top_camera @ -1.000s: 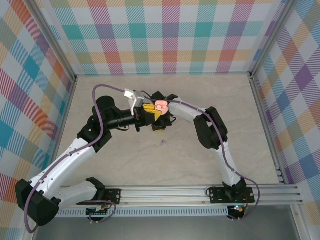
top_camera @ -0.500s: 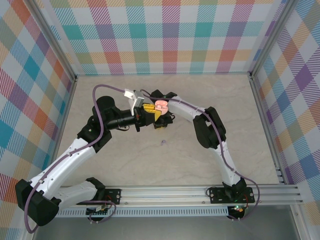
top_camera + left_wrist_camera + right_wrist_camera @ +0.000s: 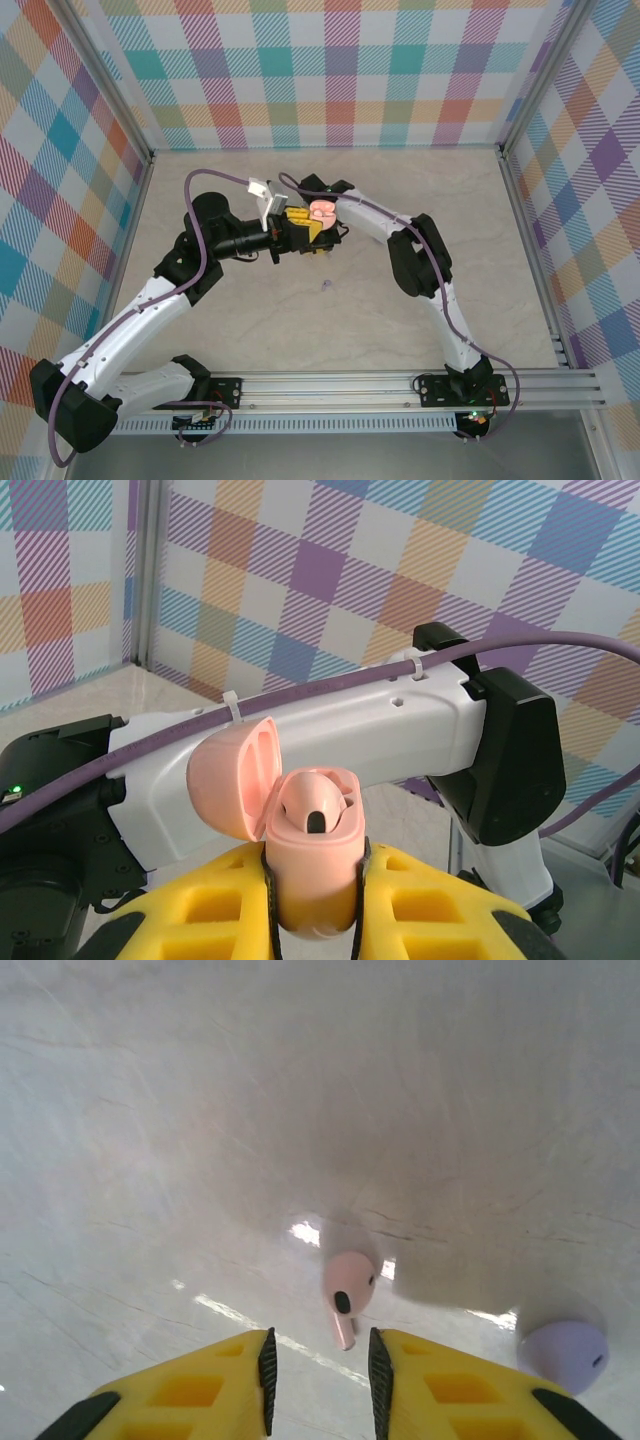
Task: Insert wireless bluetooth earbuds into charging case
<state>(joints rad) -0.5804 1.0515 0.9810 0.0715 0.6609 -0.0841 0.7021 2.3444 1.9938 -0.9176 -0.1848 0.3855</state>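
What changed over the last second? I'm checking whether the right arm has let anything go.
The right arm drew slightly toward the far wall; the right gripper stands open, a pink earbud lying before it. The left gripper still grips the open charging case; the lilac piece stayed.

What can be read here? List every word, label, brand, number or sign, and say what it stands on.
None: no text can be read in any view.
The pink charging case carries no brand or label.
The pink earbud and the checked walls bear no print.
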